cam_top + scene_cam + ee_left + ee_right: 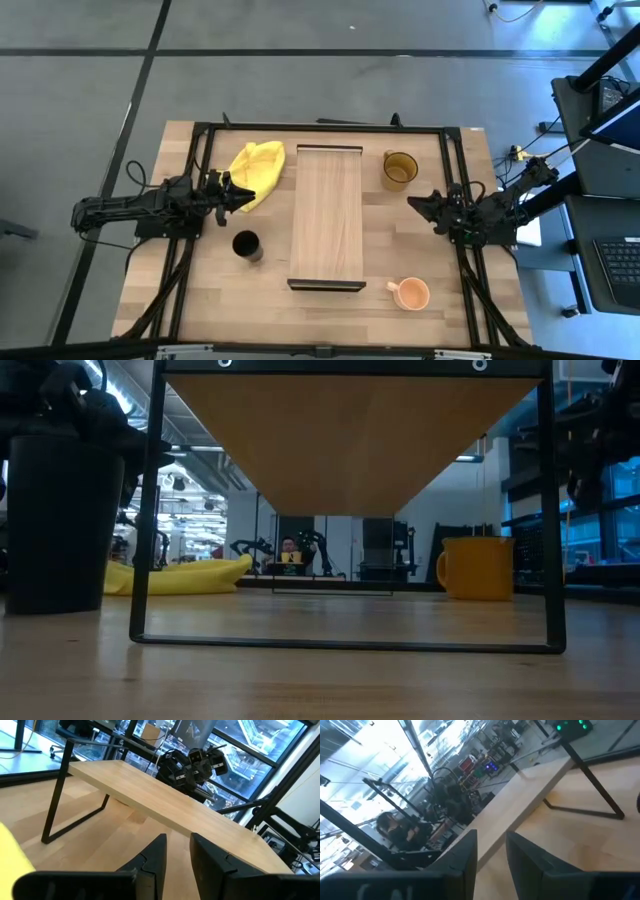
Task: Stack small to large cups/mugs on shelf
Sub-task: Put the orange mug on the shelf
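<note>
The light-wood shelf (327, 215) stands on its dark end brackets at the table's middle; it also shows in the low view (350, 440). The small black cup (246, 245) stands left of it, near the front. The amber mug (398, 170) stands at the far right of the shelf. The peach mug (410, 294) stands at the near right. My left gripper (247, 192) hovers left of the shelf, open a little and empty (176, 852). My right gripper (415, 203) hovers right of the shelf, open a little and empty (491, 851).
A yellow cloth (256, 170) lies at the far left beside the shelf, close to my left gripper. A black frame (320, 127) runs around the table's edges. In the low view the black cup (60, 525) stands large at the left.
</note>
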